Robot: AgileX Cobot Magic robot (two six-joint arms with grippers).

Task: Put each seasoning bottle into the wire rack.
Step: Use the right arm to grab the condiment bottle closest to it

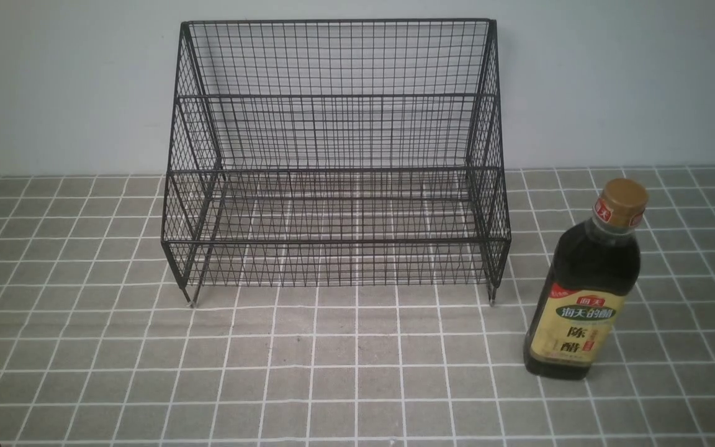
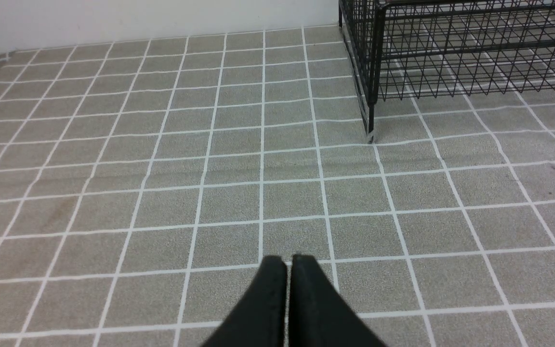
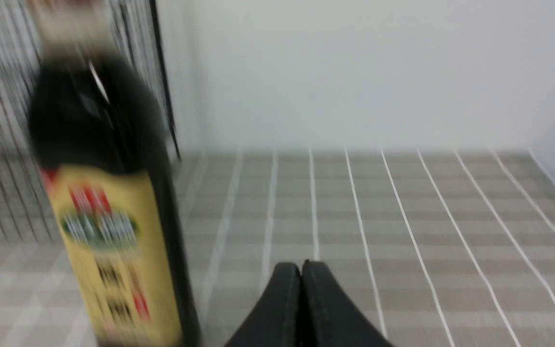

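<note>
**Seasoning bottle** (image 1: 587, 285). Upright on the table (image 1: 84, 372), just beside the right front leg of the wire rack (image 1: 336, 161), outside it and not touching. Tall, round-shouldered, clear plastic over dark liquid. Gold cap, red neck band, yellow-beige label with green oval and Chinese characters. Smooth-walled and probably slippery; likely to topple if nudged high.

**Wire rack.** Black metal mesh, two stepped tiers, tall grid back, slanted sides, short legs. Nothing on either tier.

**Table.** Grey, cloth-like covering ruled in white squares, slightly rippled by the rack's left front leg.

**Left fingers** (image 2: 272, 289). Black, tapered, pressed together on nothing. Low over bare table, well apart from the bottle.

**Right fingers** (image 3: 284, 299). Likewise clenched and empty. Near the bottle, to one side of it; view smeared.

**Step in hand (judged).** Approach to the bottle; nothing grasped, nothing racked.

**Next move.** Spreading the right fingers, squaring them to the bottle's body, closing across the label, then lifting clear of the front rail and setting down upright on a tier.
</note>
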